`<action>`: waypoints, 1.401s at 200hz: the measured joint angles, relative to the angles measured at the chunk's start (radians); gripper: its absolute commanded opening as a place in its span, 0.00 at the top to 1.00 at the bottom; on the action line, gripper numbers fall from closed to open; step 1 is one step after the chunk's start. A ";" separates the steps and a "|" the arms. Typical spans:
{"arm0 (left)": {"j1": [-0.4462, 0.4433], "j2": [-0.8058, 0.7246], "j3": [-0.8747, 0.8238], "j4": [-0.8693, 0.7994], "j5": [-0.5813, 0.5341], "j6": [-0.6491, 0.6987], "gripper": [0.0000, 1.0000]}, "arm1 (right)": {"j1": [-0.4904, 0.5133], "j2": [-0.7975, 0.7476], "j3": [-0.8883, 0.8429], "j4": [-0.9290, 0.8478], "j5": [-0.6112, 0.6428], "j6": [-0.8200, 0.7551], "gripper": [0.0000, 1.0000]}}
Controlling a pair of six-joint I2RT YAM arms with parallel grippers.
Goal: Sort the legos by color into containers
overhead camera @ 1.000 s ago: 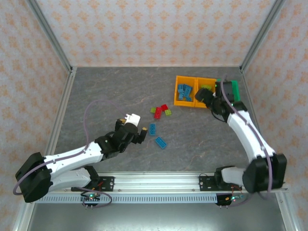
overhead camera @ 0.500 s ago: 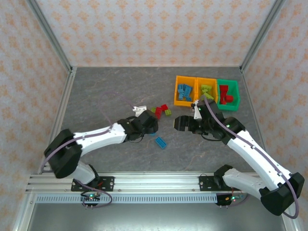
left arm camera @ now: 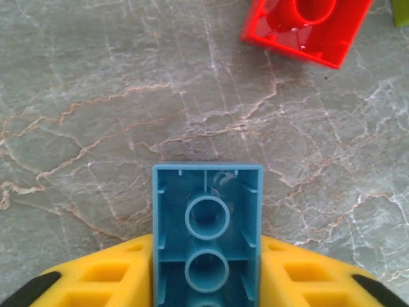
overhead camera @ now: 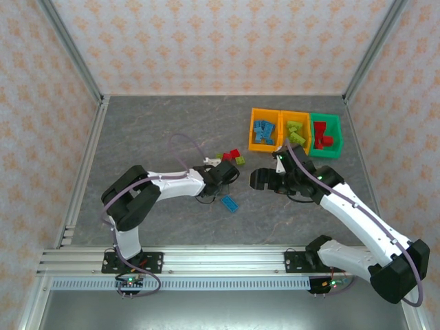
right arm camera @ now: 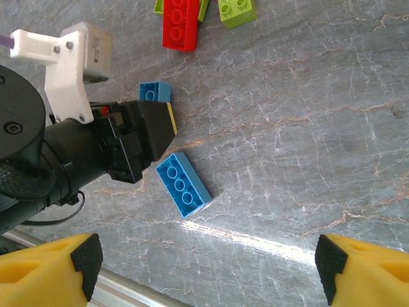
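Grey stone-patterned table (overhead camera: pixel 151 137) carries everything, with the containers (overhead camera: pixel 294 114) at its far right, three open bins joined in a row. The left orange bin (overhead camera: pixel 252 128) holds blue legos, the middle orange bin (overhead camera: pixel 282 130) holds lime green ones, and the green bin (overhead camera: pixel 336 137) at the right end holds red ones. The left gripper (overhead camera: pixel 229 174) reaches to the middle of the table, its yellow fingers (left arm camera: pixel 96 275) pressed against both sides of a blue brick (left arm camera: pixel 207 217) whose hollow underside faces the wrist camera. The right gripper (overhead camera: pixel 258 180) hovers just beside it, between the loose pile and the bins, with its jaws spread wide and nothing between them. A second blue brick (right arm camera: pixel 183 184) lies underside up on the table near the left gripper's tip. Beyond it lie a red brick (right arm camera: pixel 178 24) and lime green bricks (right arm camera: pixel 236 9) in a small cluster. Another red piece (left arm camera: pixel 307 29) sits underside up just ahead of the pinched brick.
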 measured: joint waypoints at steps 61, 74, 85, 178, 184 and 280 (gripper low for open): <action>-0.024 -0.068 0.092 -0.050 0.022 0.034 0.81 | 0.000 -0.090 0.000 0.000 0.092 0.029 0.09; -0.031 -0.069 0.195 -0.057 0.016 0.061 0.81 | 0.000 -0.146 0.000 0.001 0.151 0.047 0.08; -0.031 -0.054 0.296 -0.067 0.000 0.090 0.81 | 0.000 -0.190 0.000 0.004 0.197 0.069 0.08; 0.035 0.630 1.413 -0.277 -0.148 0.432 0.67 | 0.000 -0.308 -0.004 -0.061 0.311 0.123 0.08; 0.040 0.664 1.453 -0.289 -0.154 0.447 0.63 | 0.000 -0.319 -0.006 -0.063 0.311 0.126 0.08; 0.048 0.584 1.382 -0.330 -0.113 0.491 0.49 | 0.000 -0.343 -0.027 -0.097 0.311 0.152 0.08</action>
